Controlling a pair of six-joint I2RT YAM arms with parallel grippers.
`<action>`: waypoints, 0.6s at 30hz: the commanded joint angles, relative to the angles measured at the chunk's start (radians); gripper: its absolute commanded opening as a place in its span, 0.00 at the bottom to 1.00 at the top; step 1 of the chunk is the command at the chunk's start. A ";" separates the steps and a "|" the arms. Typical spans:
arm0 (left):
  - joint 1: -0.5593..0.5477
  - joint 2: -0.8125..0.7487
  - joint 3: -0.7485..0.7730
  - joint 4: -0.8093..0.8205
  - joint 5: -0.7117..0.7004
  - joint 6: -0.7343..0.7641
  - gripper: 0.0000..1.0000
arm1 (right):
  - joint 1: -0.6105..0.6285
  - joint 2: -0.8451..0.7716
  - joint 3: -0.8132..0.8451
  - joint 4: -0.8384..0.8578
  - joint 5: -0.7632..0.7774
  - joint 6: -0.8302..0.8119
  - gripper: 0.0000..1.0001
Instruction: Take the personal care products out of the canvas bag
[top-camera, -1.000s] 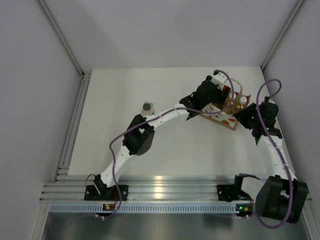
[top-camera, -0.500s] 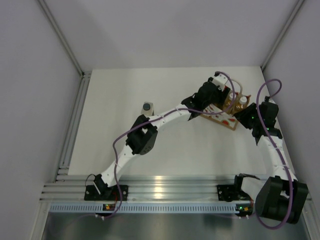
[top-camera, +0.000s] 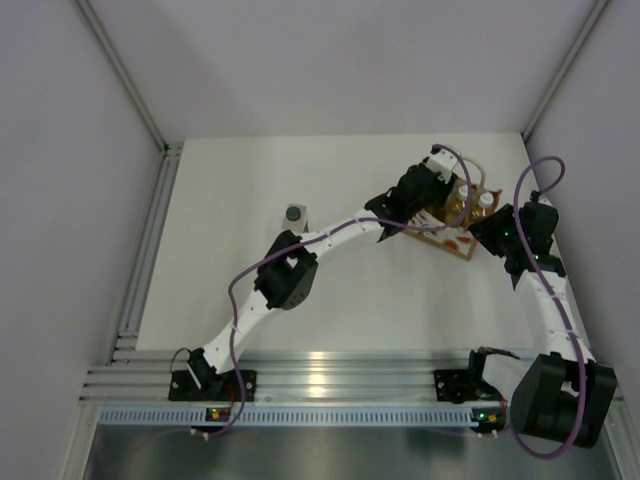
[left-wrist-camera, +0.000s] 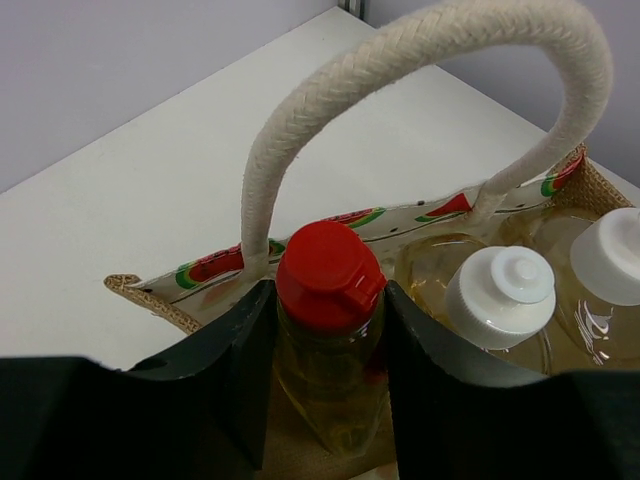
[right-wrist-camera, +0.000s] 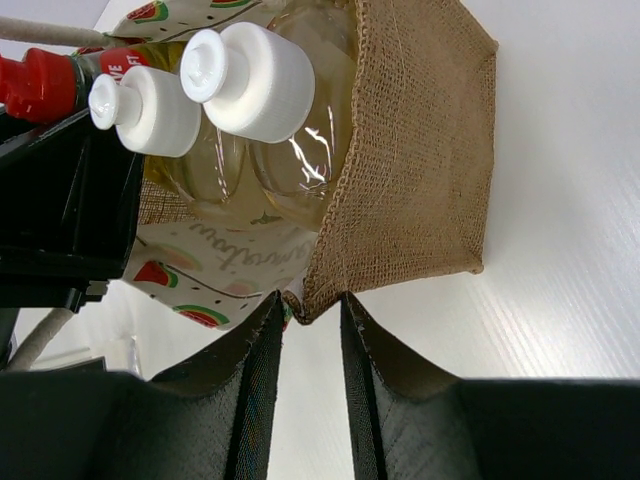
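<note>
The canvas bag (top-camera: 452, 238) stands at the back right of the table, with a burlap side (right-wrist-camera: 420, 150) and a watermelon-print panel. Inside it my left gripper (left-wrist-camera: 328, 320) is shut on the yellow bottle with the red cap (left-wrist-camera: 330, 272), its fingers (left-wrist-camera: 240, 350) pressing both sides below the cap. Two amber bottles with white caps (left-wrist-camera: 500, 297) (left-wrist-camera: 612, 255) stand beside it in the bag. My right gripper (right-wrist-camera: 312, 310) is shut on the bag's rim corner. A bottle with a dark grey cap (top-camera: 296, 214) stands alone on the table to the left.
The bag's white rope handle (left-wrist-camera: 400, 60) arches over the red cap. The right wall's edge (top-camera: 540, 160) runs close behind the bag. My left arm (top-camera: 290, 275) stretches diagonally across the table's middle.
My left gripper has closed from wide open onto the red-capped bottle and shifted slightly right over the bag. The right gripper keeps its hold on the bag.
</note>
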 joint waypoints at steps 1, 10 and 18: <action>0.001 0.002 0.047 0.001 -0.017 -0.010 0.16 | 0.012 -0.018 0.057 0.053 0.000 -0.011 0.28; -0.003 -0.024 0.132 0.008 -0.088 -0.025 0.00 | 0.012 -0.017 0.055 0.053 0.004 -0.016 0.28; -0.005 -0.059 0.165 0.053 -0.067 -0.009 0.00 | 0.012 -0.008 0.054 0.053 0.003 -0.021 0.28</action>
